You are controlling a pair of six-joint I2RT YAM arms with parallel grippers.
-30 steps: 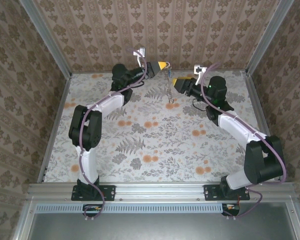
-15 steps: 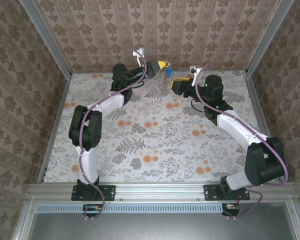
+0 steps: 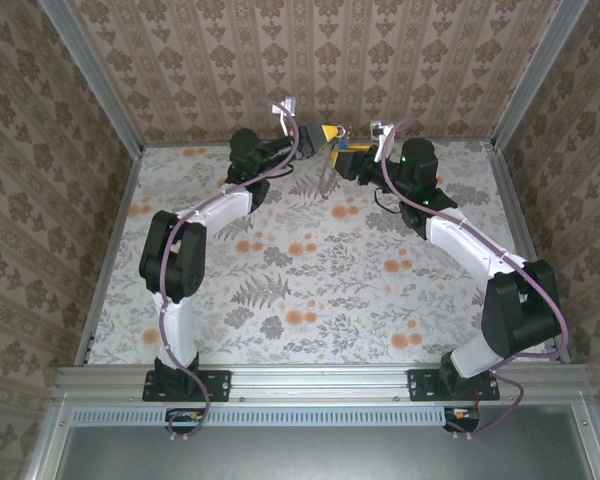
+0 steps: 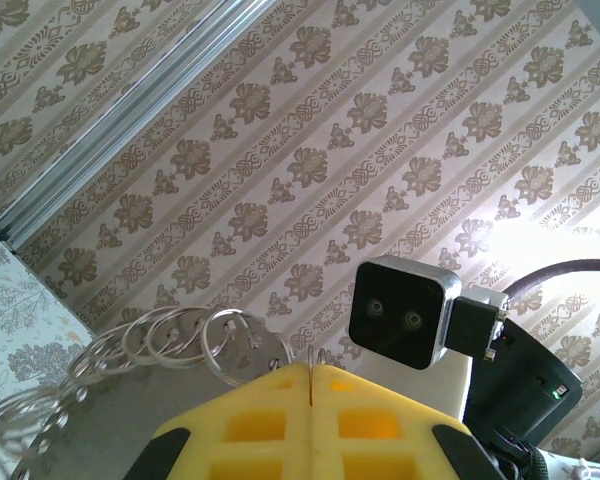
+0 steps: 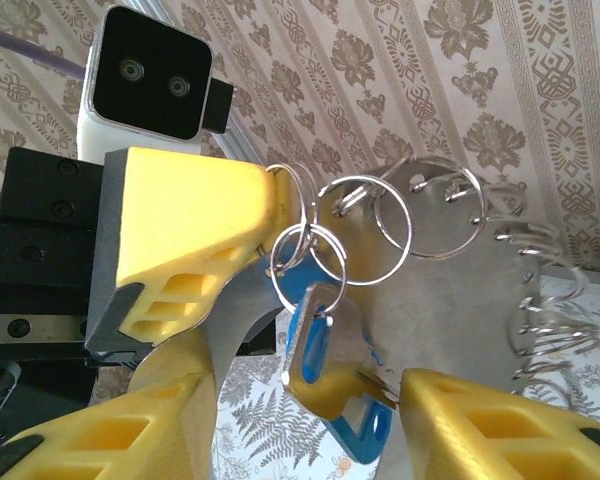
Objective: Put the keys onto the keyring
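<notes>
Keyring (image 3: 326, 168) dangled at upper centre of the overhead view, pinched by the shut left gripper (image 3: 327, 131), the right gripper (image 3: 348, 152) and blue key (image 3: 342, 143) just beside it. Left wrist view: closed jaws at bottom centre, keyring (image 4: 205, 345) fanning lower left. Right wrist view: right jaws stood apart either side of the key (image 5: 325, 365), apparently already hooked on a small ring (image 5: 306, 255). Threading looked under way; next called for seating the key fully. No writing was legible.

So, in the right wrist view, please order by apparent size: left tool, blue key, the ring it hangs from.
1. left tool
2. blue key
3. ring
The key hangs nearest the viewpoint, which enlarges it.
</notes>
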